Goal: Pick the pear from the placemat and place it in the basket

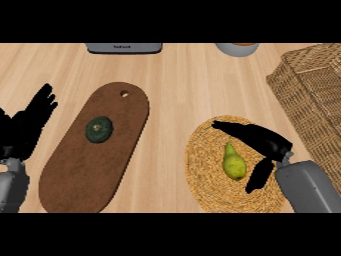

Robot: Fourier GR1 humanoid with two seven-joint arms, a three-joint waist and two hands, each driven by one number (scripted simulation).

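A yellow-green pear (233, 161) lies on the round woven placemat (204, 170), stem pointing away from me. My right hand (264, 142) hovers just right of the pear, fingers stretched out past its top and thumb hanging down beside its lower end, open around it with nothing gripped. The wicker basket (322, 95) stands at the right edge, beyond the placemat. My left hand (21, 125) rests open at the far left, fingers up.
A long brown cutting board (77, 170) lies left of the placemat with a dark green round vegetable (98, 129) on it. A grey appliance (123, 47) and a bowl (237, 48) sit at the counter's far edge.
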